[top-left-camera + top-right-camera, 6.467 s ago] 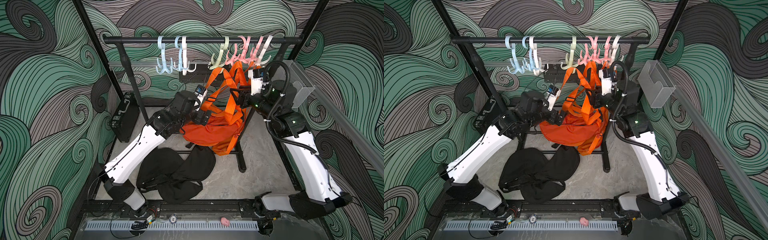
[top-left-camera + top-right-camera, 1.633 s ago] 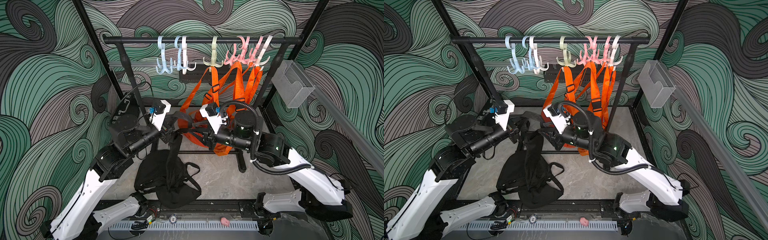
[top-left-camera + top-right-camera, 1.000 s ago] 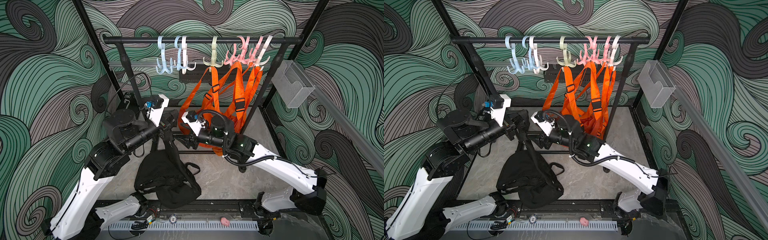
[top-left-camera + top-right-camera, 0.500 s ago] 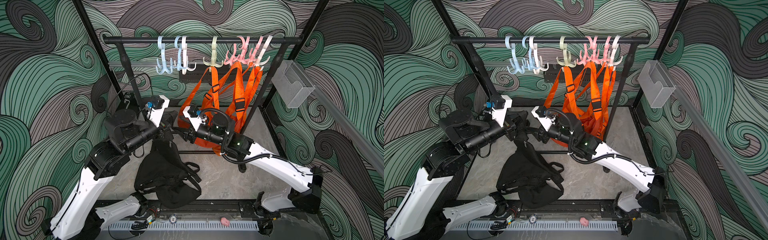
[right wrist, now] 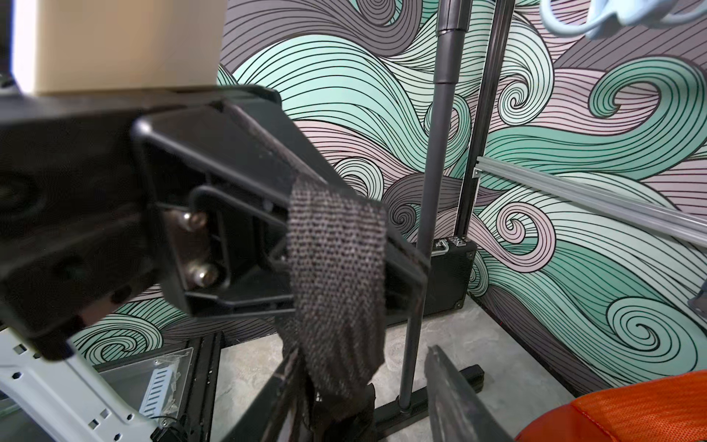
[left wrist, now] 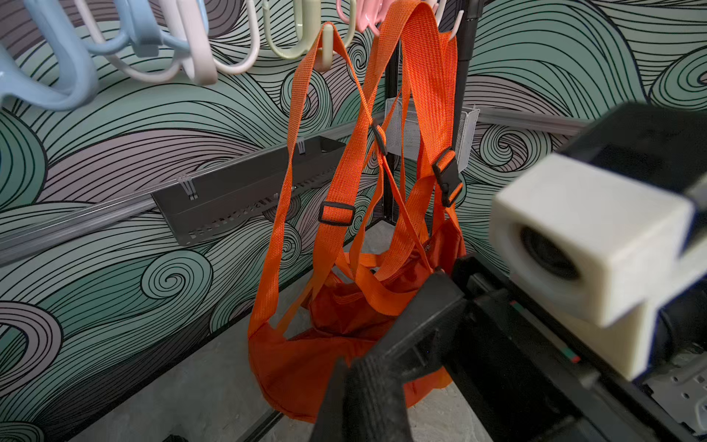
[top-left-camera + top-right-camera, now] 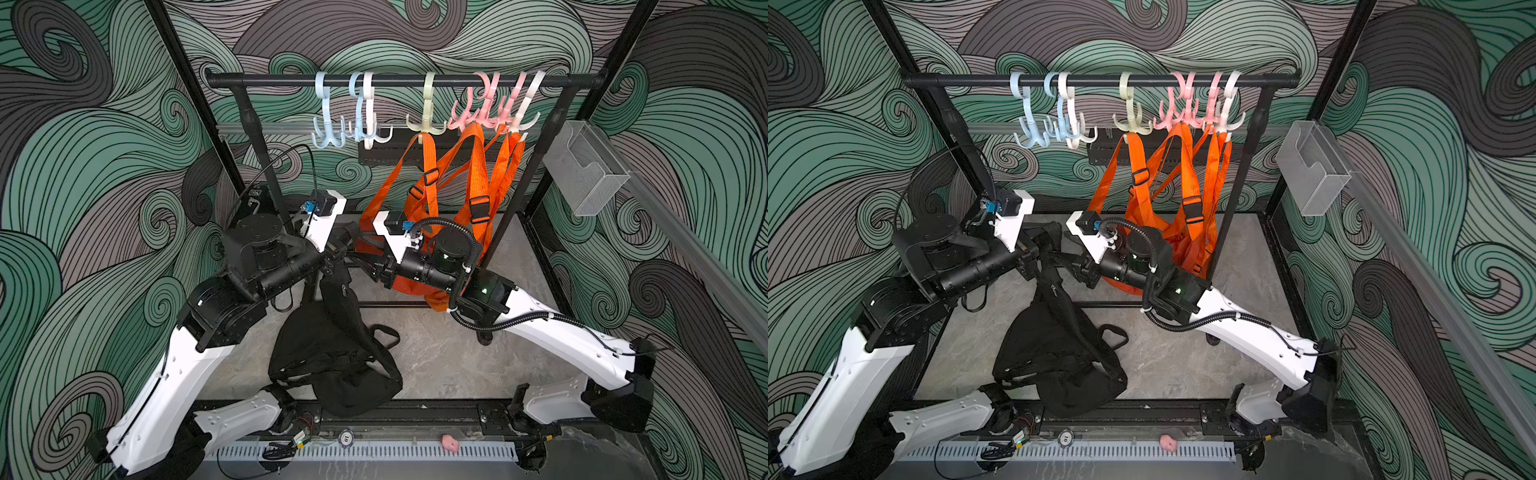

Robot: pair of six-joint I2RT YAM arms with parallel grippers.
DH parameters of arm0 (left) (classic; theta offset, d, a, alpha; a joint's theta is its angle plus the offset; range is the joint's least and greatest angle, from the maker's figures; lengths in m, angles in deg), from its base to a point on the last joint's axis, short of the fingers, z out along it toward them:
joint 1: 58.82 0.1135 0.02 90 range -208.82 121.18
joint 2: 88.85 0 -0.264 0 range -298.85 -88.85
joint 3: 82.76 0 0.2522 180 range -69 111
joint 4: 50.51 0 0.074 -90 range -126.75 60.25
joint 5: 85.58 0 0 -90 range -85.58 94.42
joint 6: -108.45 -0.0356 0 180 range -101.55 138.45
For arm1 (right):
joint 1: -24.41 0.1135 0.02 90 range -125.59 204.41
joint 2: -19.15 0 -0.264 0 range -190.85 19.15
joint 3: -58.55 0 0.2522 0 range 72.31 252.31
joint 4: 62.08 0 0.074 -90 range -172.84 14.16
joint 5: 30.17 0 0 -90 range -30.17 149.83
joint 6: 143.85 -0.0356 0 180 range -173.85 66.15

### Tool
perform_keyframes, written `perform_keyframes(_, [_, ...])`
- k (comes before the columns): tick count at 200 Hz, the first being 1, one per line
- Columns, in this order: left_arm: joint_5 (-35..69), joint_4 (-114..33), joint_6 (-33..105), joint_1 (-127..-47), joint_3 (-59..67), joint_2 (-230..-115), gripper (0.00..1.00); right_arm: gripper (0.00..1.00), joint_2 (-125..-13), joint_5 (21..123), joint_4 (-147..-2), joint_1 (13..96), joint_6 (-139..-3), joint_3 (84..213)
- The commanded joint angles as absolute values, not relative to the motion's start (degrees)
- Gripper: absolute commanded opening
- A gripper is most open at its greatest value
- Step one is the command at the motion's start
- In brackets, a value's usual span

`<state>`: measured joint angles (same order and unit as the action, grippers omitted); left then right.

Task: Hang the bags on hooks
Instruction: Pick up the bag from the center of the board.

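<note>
Tightly, left jaws pinch strap [image 5: 336, 275] (right jaws apart).

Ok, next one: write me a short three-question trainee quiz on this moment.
1. True or false: the orange fabric bag hangs from just one hook.
2. The left claw is shut on: A the strap of the black fabric bag, B an orange strap, C nothing.
3. What colour is the plastic hook carrying the orange strap nearest the pale blue plastic hooks?
Key: 1 false, several hooks; 2 A; 3 pale green.
</note>
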<state>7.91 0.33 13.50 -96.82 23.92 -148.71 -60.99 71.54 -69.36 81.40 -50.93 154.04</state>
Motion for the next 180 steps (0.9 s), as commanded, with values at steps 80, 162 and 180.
perform_keyframes(80, [9.5,1.1,15.4,-96.8,27.2,-147.3,0.00,0.48,-65.9,68.7,-61.3,81.3,-49.8,155.7])
perform_keyframes(162, [9.5,-0.9,16.7,-96.7,25.2,-147.1,0.00,0.49,-70.1,72.1,-50.9,81.5,-56.1,154.5])
perform_keyframes(180, [8.7,-0.6,16.5,-96.7,25.4,-146.8,0.00,0.32,-70.5,71.0,-50.2,81.6,-56.4,153.3])
